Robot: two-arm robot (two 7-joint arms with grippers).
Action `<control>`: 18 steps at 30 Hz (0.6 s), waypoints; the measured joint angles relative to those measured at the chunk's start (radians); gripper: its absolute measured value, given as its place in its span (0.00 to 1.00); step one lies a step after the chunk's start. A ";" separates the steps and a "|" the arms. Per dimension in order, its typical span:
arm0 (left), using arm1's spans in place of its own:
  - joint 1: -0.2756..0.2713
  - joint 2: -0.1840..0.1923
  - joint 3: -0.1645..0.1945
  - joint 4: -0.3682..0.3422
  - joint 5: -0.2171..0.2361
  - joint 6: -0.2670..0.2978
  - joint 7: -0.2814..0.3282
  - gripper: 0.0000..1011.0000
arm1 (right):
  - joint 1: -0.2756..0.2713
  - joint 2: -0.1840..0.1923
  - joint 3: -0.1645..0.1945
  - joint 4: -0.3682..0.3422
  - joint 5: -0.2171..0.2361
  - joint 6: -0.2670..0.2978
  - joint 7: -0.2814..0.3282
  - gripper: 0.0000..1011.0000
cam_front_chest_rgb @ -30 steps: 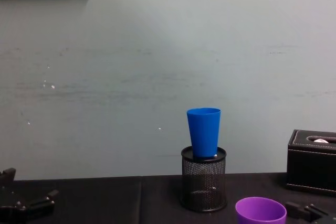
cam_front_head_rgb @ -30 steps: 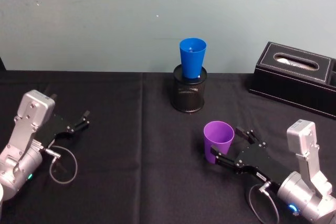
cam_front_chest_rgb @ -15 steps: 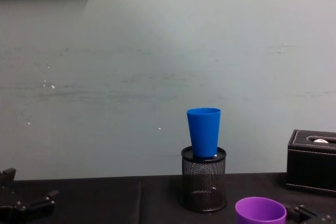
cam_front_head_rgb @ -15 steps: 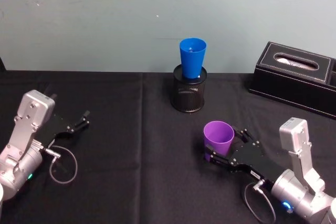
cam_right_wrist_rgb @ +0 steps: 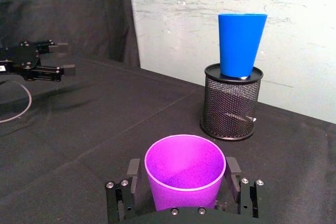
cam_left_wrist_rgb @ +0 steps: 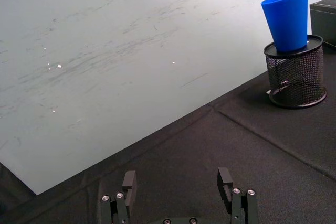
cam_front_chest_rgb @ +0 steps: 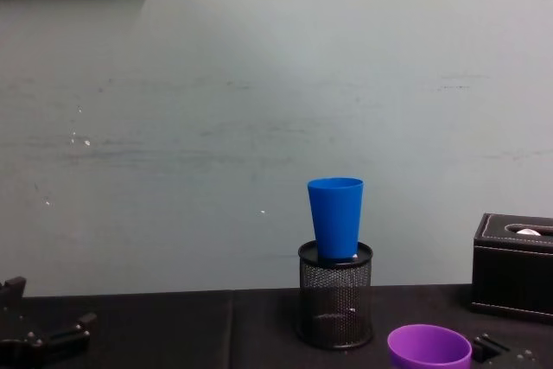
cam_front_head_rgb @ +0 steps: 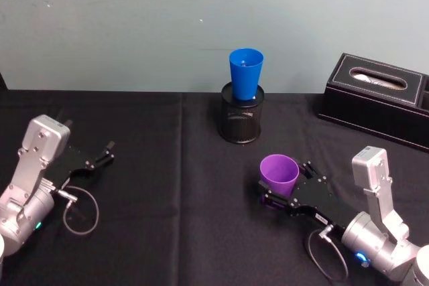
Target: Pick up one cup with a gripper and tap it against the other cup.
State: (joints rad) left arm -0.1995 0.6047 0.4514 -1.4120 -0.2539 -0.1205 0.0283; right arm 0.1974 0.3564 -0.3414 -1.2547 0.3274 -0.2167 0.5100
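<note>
The purple cup point(cam_front_head_rgb: 279, 173) stands up straight on the table point(cam_front_head_rgb: 174, 232), mouth up. It is in the right half, closer to the front edge than the back. The right gripper point(cam_front_head_rgb: 287, 183) reaches in from the front right corner, low over the cloth, and the cup sits right between its two fingers point(cam_right_wrist_rgb: 133, 174). The fingers are spread wide, one on each side of the cup, down by its lower half. They look very close to the cup's wall, but there seems to be a small gap, so I'd say the gripper is open and holds nothing yet. The cup's long way runs up and down and the fingers sit across it, which is a good way to squeeze it. This arm is much nearer to the purple cup than the other one. The left gripper point(cam_front_head_rgb: 107, 152) rests by the left edge, well apart, with its fingers open and empty. The blue cup point(cam_front_head_rgb: 246, 75) stands on top of a black holder point(cam_front_head_rgb: 240, 124) near the middle of the back edge. From the purple cup it lies toward the back and a bit to the left. It is also higher up, because the holder lifts it. So I think the next move is to close on the purple cup, lift it, and carry it back and up to the blue one. The blue cup is tall and sits high, so a hard bump might tip it.
</note>
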 joint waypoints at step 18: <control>0.000 0.000 0.000 0.000 0.000 0.000 0.000 1.00 | 0.020 -0.007 -0.004 0.021 -0.005 -0.004 0.003 0.99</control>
State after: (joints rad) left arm -0.1995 0.6046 0.4514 -1.4120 -0.2539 -0.1206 0.0283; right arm 0.2170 0.3490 -0.3451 -1.2342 0.3221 -0.2203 0.5128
